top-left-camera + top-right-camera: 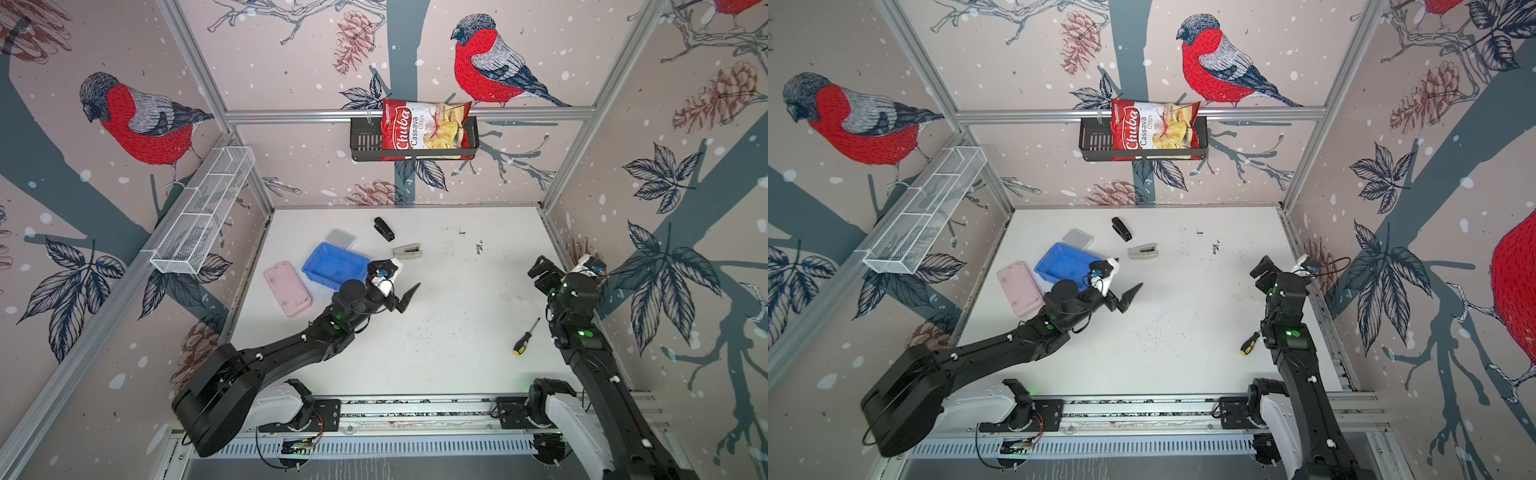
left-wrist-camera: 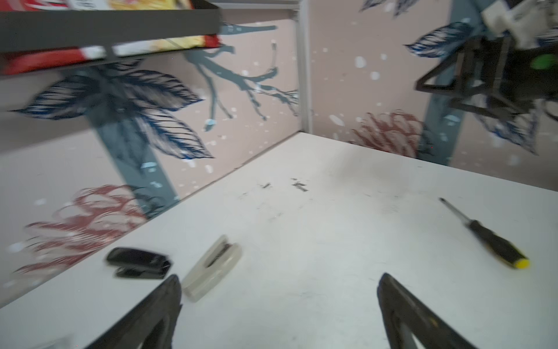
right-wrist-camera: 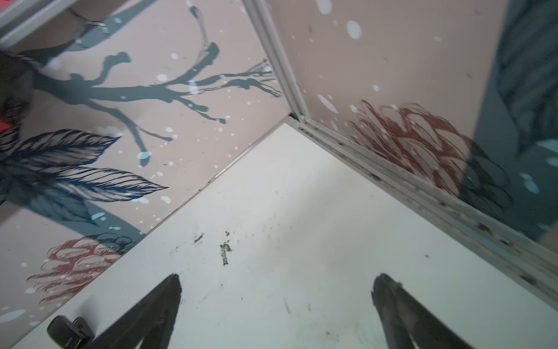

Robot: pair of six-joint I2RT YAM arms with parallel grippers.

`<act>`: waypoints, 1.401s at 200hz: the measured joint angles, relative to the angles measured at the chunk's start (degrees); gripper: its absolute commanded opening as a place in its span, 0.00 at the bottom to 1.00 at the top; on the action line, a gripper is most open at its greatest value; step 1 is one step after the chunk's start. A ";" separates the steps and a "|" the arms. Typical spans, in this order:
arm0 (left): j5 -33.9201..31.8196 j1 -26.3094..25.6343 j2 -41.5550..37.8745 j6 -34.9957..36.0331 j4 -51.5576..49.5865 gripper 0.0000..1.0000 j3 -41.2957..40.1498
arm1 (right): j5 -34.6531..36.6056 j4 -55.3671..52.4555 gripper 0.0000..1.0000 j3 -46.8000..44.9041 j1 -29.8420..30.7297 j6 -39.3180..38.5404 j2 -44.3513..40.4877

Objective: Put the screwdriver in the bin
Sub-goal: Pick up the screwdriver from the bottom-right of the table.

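opening step, nothing picked up yet. the screwdriver [image 1: 525,337] lies flat on the white table [image 1: 436,365], near right, just beside the right arm, with its yellow cap toward the near edge. it's well apart from the bin [image 1: 334,266] at middle left. the left gripper [image 1: 409,297] hovers just right of the bin, jaws wide apart and empty. the right gripper [image 1: 539,268] is farther back by the right wall, jaws also spread with nothing between them.

next move, i'd say: a gripper has to get over the handle, set its jaws across it and drop low.

the count: one screwdriver, one bin, a black stapler [image 1: 384,228] and a grey stapler [image 1: 408,251], one pink container [image 1: 287,289], one small grey box [image 1: 340,238], one mesh basket [image 1: 203,212], one chips bag [image 1: 424,126].
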 measured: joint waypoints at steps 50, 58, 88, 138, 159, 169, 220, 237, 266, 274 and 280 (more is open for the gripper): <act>7.08 -6.88 8.55 -0.44 -0.52 0.99 6.34 | -3.06 -16.65 1.00 3.78 -5.77 5.49 5.44; 8.48 -7.13 9.07 -0.39 -0.66 0.99 6.86 | -3.74 -18.18 1.00 3.98 -6.16 5.68 6.78; 13.18 -7.26 9.38 1.31 -4.24 0.99 8.44 | -6.69 -23.98 1.00 5.11 -6.80 6.71 12.22; 16.65 -7.30 7.91 5.07 -11.32 0.99 8.66 | -11.19 -29.75 0.99 5.75 -6.01 7.65 21.03; 16.72 -7.30 7.76 6.19 -12.92 0.99 8.66 | -11.96 -29.66 0.92 4.24 -4.70 8.72 23.71; 16.65 -7.30 7.76 6.40 -13.51 0.99 8.66 | -12.74 -29.64 0.90 3.39 -4.02 9.88 24.70; 16.22 -7.30 6.54 7.23 -14.19 0.99 7.82 | -11.23 -29.05 0.72 2.10 -2.21 11.61 27.67; 15.23 -7.30 6.45 7.61 -14.25 0.99 7.72 | -10.80 -28.20 0.60 1.92 -2.21 11.58 27.96; 14.82 -7.30 6.40 7.61 -14.25 0.99 7.72 | -9.75 -26.38 0.49 1.70 -1.51 11.63 29.14; 14.64 -7.30 6.40 7.61 -14.25 0.99 7.72 | -9.60 -25.66 0.45 1.57 -1.09 11.65 29.16; 14.40 -7.30 6.40 7.61 -14.25 0.99 7.72 | -9.46 -25.33 0.42 1.46 -0.81 11.67 29.16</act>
